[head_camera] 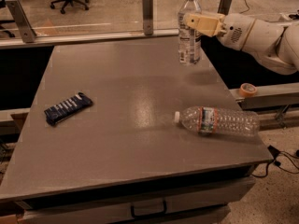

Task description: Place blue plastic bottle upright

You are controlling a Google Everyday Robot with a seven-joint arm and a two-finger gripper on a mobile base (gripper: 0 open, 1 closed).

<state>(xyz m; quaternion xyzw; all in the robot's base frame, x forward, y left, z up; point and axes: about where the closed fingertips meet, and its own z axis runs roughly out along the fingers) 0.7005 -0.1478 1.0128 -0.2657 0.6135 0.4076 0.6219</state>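
Note:
The blue plastic bottle, clear with a white cap and a white label with dark print, stands upright on the grey table near its far right edge. My gripper reaches in from the right on a white arm. Its tan fingers are closed around the bottle's upper body, just below the shoulder. The bottle's base rests on the table top.
A longer ribbed clear bottle with a red-orange label band lies on its side near the table's right front edge. A dark blue packet lies at the left. A roll of orange tape sits on a ledge beyond the right edge. A railing with posts runs behind the table.

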